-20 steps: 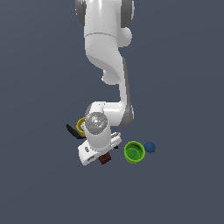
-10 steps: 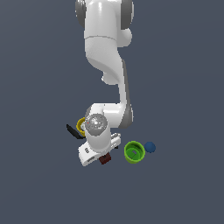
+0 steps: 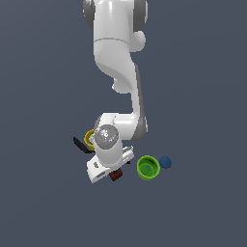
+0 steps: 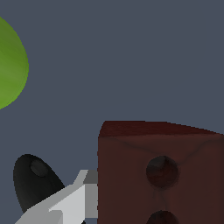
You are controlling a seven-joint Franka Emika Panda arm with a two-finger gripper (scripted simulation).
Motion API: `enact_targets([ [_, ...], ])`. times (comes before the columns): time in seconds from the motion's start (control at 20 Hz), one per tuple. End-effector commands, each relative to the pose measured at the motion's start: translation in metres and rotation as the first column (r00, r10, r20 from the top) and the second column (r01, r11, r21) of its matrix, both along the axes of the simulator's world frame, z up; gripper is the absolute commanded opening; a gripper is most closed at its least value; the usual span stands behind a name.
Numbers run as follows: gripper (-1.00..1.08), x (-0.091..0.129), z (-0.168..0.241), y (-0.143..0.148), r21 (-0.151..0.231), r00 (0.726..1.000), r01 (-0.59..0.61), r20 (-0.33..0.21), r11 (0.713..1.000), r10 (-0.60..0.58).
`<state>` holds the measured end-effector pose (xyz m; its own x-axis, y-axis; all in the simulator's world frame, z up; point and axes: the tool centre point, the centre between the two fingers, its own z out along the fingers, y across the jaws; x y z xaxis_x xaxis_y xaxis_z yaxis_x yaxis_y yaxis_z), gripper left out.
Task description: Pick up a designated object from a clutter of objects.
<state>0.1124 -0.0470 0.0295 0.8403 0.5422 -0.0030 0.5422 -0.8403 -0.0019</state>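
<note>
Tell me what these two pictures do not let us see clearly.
- Gripper: the exterior view hides it under the arm's wrist; open or shut is unclear.
- Red-brown block: cut off by the wrist view's edge.
- Green cup: only an edge in the wrist view.
- Yellow cup: mostly behind the arm.

On my wrist feed the dark red-brown block (image 4: 159, 170) fills most of the close corner. I can see one round hole in its facing side and the rim of a second one cut off at the frame edge. A pale grey finger (image 4: 70, 201) sits right against the block's side, looks like it's touching. Next to that is a black rounded thing (image 4: 33, 181), can't tell what. A green curved edge, the cup (image 4: 11, 65), pokes in, well apart from the block. Plain grey desk (image 4: 131, 52) everywhere else.
</note>
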Motion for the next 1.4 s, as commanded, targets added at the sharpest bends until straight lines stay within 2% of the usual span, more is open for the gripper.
enact_targets([
  [0.0, -1.0, 0.0, 0.007, 0.002, 0.0, 1.0, 0.0, 0.003, 1.0, 0.0],
  [0.5, -1.0, -0.007, 0.068, 0.018, -0.001, 1.0, -0.001, 0.003, 1.0, 0.001],
  [1.35, -1.0, -0.027, 0.26, 0.067, -0.001, 1.0, -0.001, 0.003, 1.0, 0.001],
])
